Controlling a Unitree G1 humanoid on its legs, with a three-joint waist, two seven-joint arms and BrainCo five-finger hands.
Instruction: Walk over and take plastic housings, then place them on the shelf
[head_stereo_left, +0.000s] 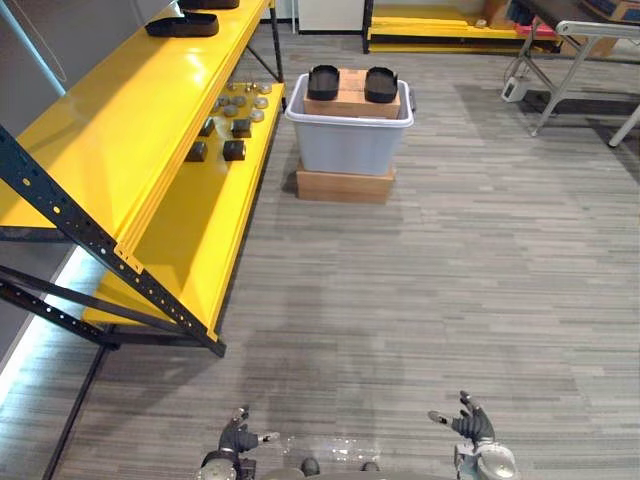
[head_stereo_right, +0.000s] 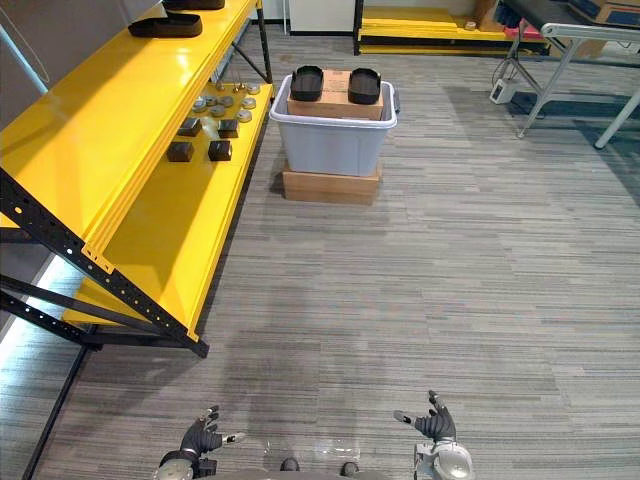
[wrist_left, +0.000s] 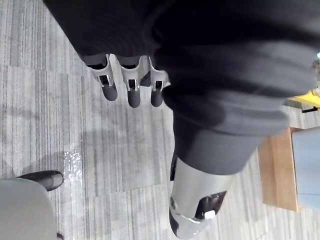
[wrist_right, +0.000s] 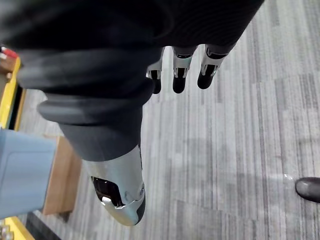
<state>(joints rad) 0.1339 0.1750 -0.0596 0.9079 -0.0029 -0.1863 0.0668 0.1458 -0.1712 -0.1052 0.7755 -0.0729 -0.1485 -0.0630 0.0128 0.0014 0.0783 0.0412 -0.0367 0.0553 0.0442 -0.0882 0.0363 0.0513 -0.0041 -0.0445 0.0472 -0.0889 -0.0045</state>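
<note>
The left hand (head_stereo_left: 238, 437) and the right hand (head_stereo_left: 470, 425) hang low over the floor (head_stereo_left: 430, 300), well apart. Each has its fingers loosely spread and holds nothing. In the wrist views the left fingers (wrist_left: 129, 87) and the right fingers (wrist_right: 179, 75) run nearly straight beside the dark ribbed cover, silver with dark tips, the thumb set apart. The floor is grey, finely streaked in plank-like strips.

On the robot's left stands the shelf (head_stereo_left: 120, 140), glossy yellow boards on a black steel frame punched with holes. On its lower board (head_stereo_left: 205, 240) lie small dark blocks (head_stereo_left: 234, 150), squarish, and beyond them a cluster of silvery round parts (head_stereo_left: 248, 100).

Farther on, near the shelf's lower board, a pale grey-blue plastic tub (head_stereo_left: 347, 145) with a rounded rim sits on a flat wooden block (head_stereo_left: 344, 186). A brown cardboard box (head_stereo_left: 352, 100) stands in the tub; any print on it is too small to tell. Two black plastic housings (head_stereo_left: 323, 82) rest on top of the box, side by side, matte and rounded, each with a raised rim.

Another black housing (head_stereo_left: 183, 24) lies on the shelf's upper board. Farthest off are a second yellow rack (head_stereo_left: 450, 35) and a bench (head_stereo_left: 590, 28) on pale metal legs.
</note>
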